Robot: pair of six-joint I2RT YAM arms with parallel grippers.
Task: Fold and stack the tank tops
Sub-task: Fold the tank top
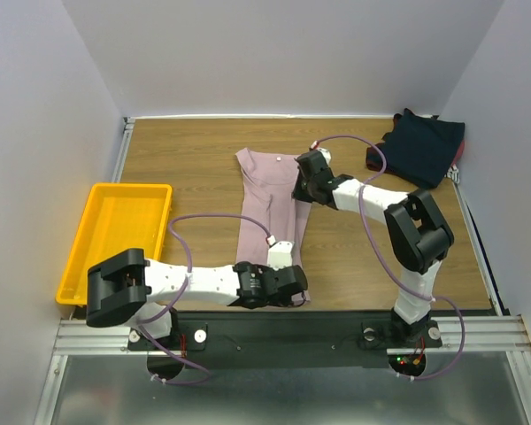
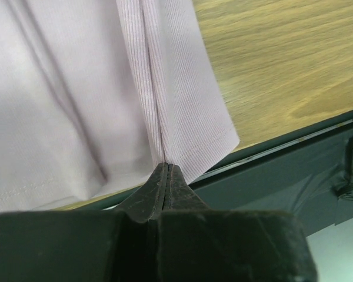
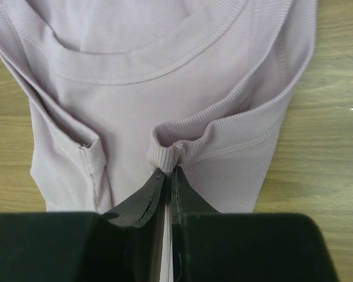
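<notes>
A dusty pink tank top (image 1: 270,208) lies lengthwise in the middle of the table, its neck at the far end. My left gripper (image 1: 296,288) is shut on its near hem, pinching a fold of the ribbed fabric (image 2: 165,117) by the table's front edge. My right gripper (image 1: 303,188) is shut on the bottom of an armhole, which bunches at the fingertips (image 3: 172,154); the scoop neck (image 3: 135,53) shows beyond. A dark navy tank top (image 1: 422,146) with a maroon edge lies folded at the far right corner.
A yellow plastic tray (image 1: 115,235) stands on the left side of the table. White walls enclose the table on three sides. The dark front rail (image 2: 317,158) runs just below the pink hem.
</notes>
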